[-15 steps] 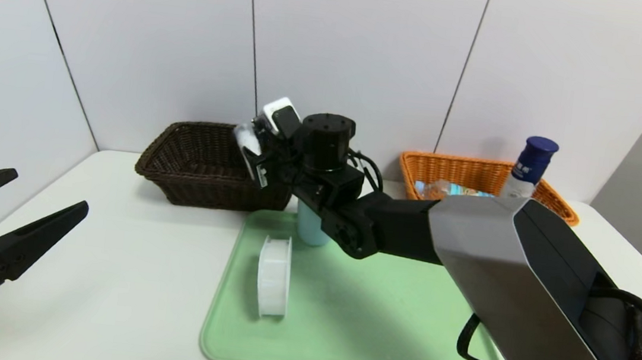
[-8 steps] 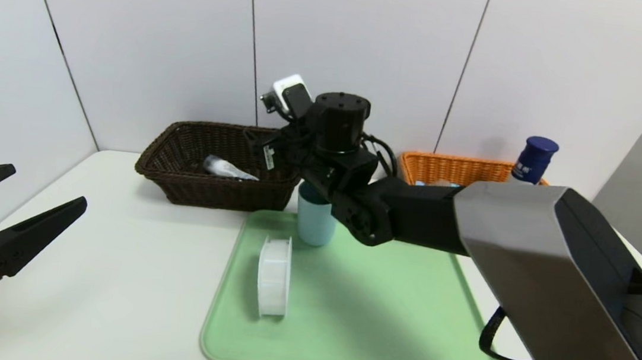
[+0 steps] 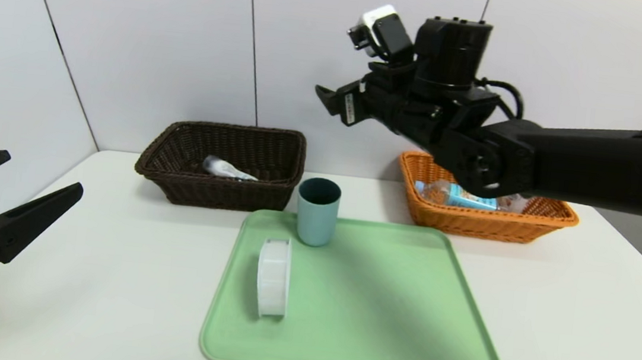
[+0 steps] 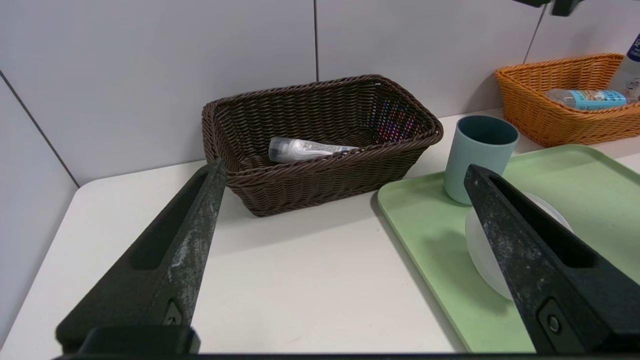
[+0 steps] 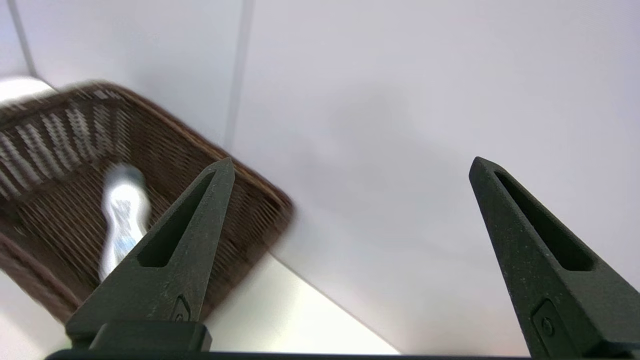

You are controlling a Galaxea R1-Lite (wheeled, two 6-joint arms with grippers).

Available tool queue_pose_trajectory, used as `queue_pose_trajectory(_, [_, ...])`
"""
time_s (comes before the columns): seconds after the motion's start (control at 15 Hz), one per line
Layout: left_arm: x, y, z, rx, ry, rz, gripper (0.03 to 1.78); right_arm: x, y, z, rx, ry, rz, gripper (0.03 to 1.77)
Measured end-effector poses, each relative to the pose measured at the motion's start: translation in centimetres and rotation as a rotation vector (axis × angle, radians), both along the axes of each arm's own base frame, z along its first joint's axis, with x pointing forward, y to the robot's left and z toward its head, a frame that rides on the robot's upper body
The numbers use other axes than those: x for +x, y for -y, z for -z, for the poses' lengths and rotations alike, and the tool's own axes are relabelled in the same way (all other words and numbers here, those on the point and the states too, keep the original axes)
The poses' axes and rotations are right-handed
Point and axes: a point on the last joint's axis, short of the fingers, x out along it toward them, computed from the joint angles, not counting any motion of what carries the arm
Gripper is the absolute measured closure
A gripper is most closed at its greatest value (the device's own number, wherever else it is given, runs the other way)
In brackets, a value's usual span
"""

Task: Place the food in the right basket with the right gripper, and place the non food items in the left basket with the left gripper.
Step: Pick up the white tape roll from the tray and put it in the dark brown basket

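Two grippers are mine, and both have their fingers spread wide with nothing between them. My left gripper is closest to me, low on my left side, over the white table. In its own camera my left gripper points toward the brown basket and the cup.

Next comes the green tray in the middle of the table. A round white case stands on its edge near the tray's left side. The blue-grey cup stands upright at the tray's far edge, just behind the case. In my left wrist camera the cup sits behind the case, which one finger partly hides.

Farther back, the dark brown basket sits on the table to the left, against the wall. A small white bottle lies on its side in it. The orange basket sits to the right, also by the wall. A clear water bottle with a blue label lies inside it. My left wrist camera also shows a white bottle with a dark blue label in that basket, at the picture's edge.

My right gripper is high in the air, between the two baskets and well above them. It points toward the wall. In its own camera my right gripper faces the bare wall, with the brown basket blurred off to one side.
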Motion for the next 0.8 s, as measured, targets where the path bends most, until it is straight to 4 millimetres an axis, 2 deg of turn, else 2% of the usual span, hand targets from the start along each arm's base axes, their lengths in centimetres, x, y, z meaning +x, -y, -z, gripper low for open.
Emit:
queue_pose_trajectory(0.2, [0.1, 0.0, -0.1, 0.003, 0.002, -0.001, 0.12, -2.8, 5.1, 0.5, -0.053, -0.093, 0.068, 0.15])
queue_pose_trajectory(0.4, [0.2, 0.0, -0.1, 0.005, -0.001, 0.0, 0.12, -6.6, 11.2, 0.8, -0.052, -0.159, 0.172, 0.13])
queue_pose_trajectory(0.67, [0.8, 0.1, -0.5, 0.03, 0.004, -0.001, 0.12, -13.3, 18.5, 0.4, -0.007, -0.15, 0.327, 0.11])
queue_pose_trajectory(0.8, [1.3, 0.5, -0.8, 0.04, 0.003, 0.027, 0.12, -16.6, 21.0, 0.5, 0.022, -0.131, 0.4, 0.11])
